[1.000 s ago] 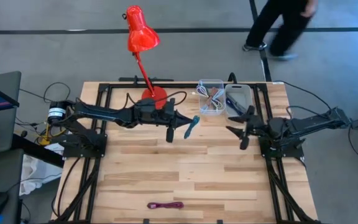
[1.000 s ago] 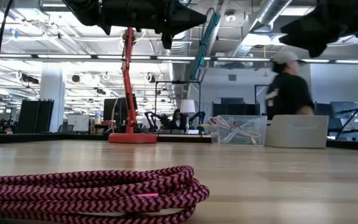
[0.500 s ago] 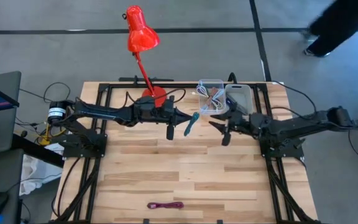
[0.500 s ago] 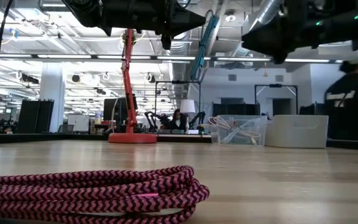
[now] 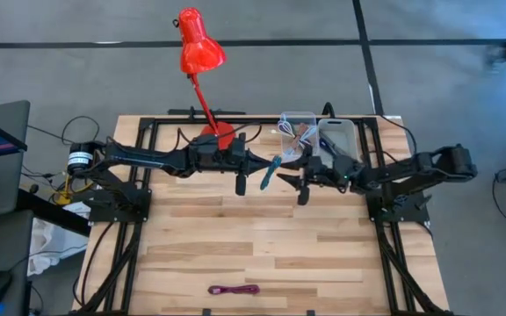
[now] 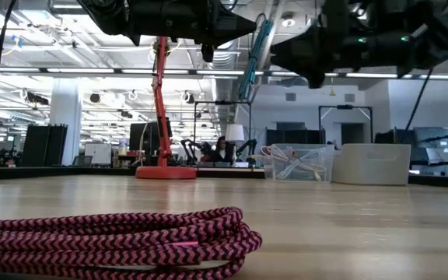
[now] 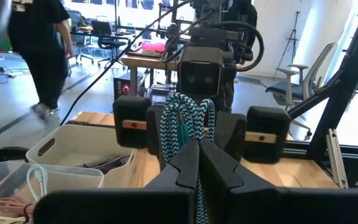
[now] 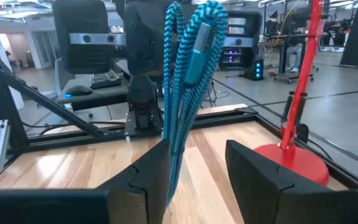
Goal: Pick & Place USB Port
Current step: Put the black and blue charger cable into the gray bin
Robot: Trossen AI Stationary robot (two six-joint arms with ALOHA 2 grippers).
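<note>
A teal braided cable bundle hangs high above the table's far middle, and my left gripper is shut on it. My right gripper stands open just to the bundle's right. In the right wrist view its two fingers stand on either side of the bundle's lower part. Whether they touch it I cannot tell. In the low view the bundle slants between both grippers. My left gripper pinches the teal bundle between its two shut fingers, which come level from the table's left. The strands loop up past the fingertips. The bundle is lifted clear of the table and hangs slanted.
A coiled pink cable lies near the table's front edge. At the far edge stand a red lamp, a clear bin of cables and a white bin. Bare wood lies between them and the pink cable.
My right gripper has travelled toward the table's left, from beside the white bin to the teal bundle, and now has a finger on each side of it. My left gripper and the bundle have kept still. A person behind the table has walked off to the right.
</note>
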